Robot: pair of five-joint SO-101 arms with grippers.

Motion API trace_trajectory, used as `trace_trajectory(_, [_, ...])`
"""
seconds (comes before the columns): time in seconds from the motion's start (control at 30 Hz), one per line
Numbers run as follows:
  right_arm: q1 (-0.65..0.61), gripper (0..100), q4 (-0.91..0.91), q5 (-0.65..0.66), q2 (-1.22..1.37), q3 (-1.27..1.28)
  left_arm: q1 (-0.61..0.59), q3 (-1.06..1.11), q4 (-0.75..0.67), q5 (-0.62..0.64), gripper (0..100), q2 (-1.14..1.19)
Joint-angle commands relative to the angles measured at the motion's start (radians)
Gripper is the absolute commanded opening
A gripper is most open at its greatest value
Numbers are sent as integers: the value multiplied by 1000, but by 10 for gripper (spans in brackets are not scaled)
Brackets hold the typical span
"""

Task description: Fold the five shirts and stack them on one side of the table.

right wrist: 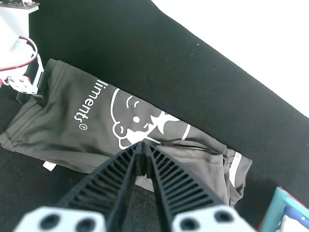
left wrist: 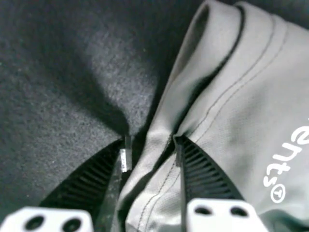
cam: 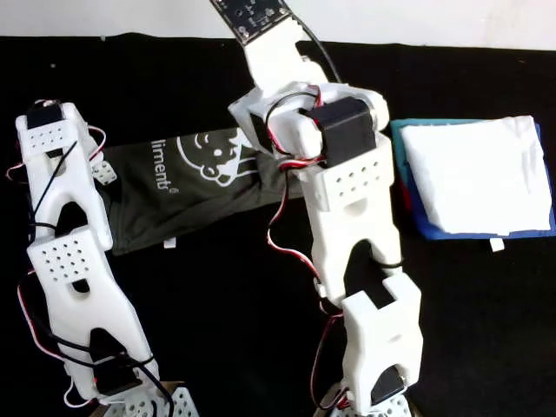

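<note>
First, left gripper [left wrist: 152,144]: part open around a raised fold at one end of the dark grey shirt [left wrist: 231,96]; the ribbed black fingers [left wrist: 203,169] stand on both sides of the cloth
Then, right gripper [right wrist: 144,153]: jaws closed tip to tip; poised over one long edge of the same shirt, near its middle
Dark grey shirt, position: lies on the table [cam: 217,330] folded into a long strip; in the high view it runs from the left arm's gripper across to beneath the right arm
Print: white lettering [right wrist: 89,99] runs across the strip; beside it sits a white cartoon figure [right wrist: 140,123]
Labels: a small white tag [cam: 169,243] sticks out from the strip's near edge; a second white tag [cam: 497,245] lies at the near edge of the pile on the right
Pile of folded shirts: on the right side of the table, apart from the grey strip; a white shirt [cam: 473,174] lies on top; a blue shirt [cam: 434,228] lies under it; a red edge [cam: 406,198] peeks out on the side nearer the arms
Table surface: covered in black cloth
</note>
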Motion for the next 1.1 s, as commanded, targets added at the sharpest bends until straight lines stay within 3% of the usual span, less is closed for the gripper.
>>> trace_trajectory(0.0, [13, 7, 13, 14, -61, 2, 44, -77, 72, 11, 171, 53])
trace_trajectory(0.13, [13, 7, 13, 9, -65, -7, 67, -154, 150, 6, 159, 102])
trace_trajectory(0.27, [38, 7, 13, 9, -105, 5, 71, -208, 207, -2, 0, 140])
trace_trajectory(0.3, [53, 7, 13, 9, -111, 5, 64, -211, 216, -23, 17, 147])
trace_trajectory(0.57, [176, 7, 13, -14, -231, 15, -189, -228, 222, -212, 9, 153])
trace_trajectory(0.87, [183, 7, 13, -43, -490, 352, -466, -418, 227, -319, 9, 145])
trace_trajectory(1.07, [193, 7, 10, -48, -659, 736, -464, -392, 241, -316, 9, 73])
